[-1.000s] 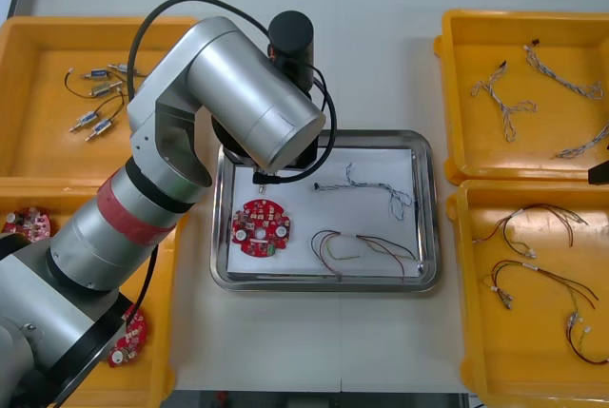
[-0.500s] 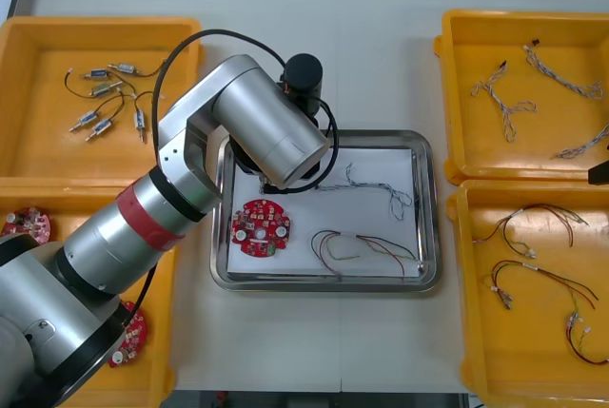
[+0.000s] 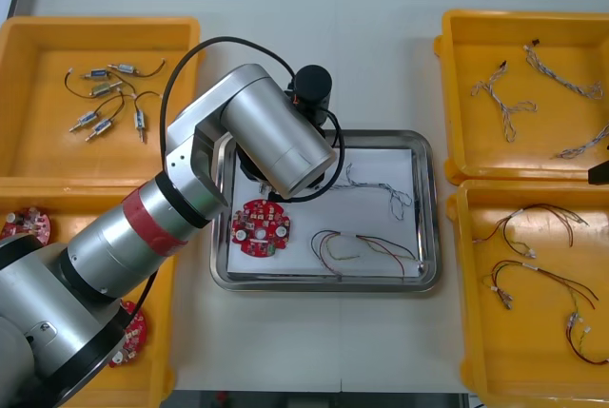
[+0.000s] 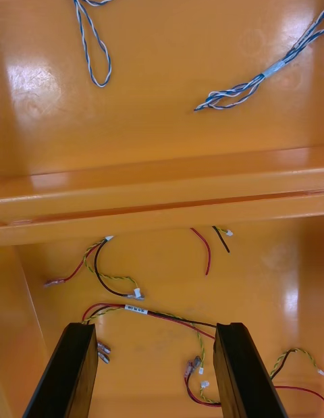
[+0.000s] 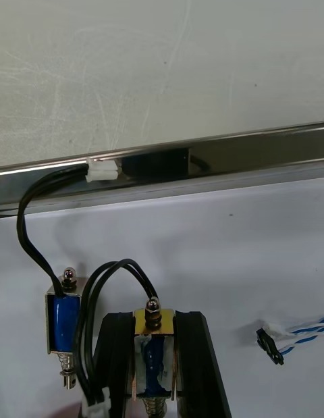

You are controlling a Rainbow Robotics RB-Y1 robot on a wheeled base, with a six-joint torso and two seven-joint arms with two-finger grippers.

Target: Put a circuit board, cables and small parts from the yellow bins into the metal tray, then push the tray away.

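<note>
The left gripper's (image 5: 154, 323) jaws pinch a small metal part (image 5: 154, 354) over the tray's (image 5: 216, 154) white floor, beside a second part (image 5: 63, 320). The right gripper (image 4: 154, 333), jaws spread, hangs over a yellow bin (image 4: 162, 188) of cables (image 4: 162, 315).

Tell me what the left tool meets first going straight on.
Probably the white floor of the metal tray; depth unclear. The left tool holds a small metal part; the right tool hangs over a yellow bin.
</note>
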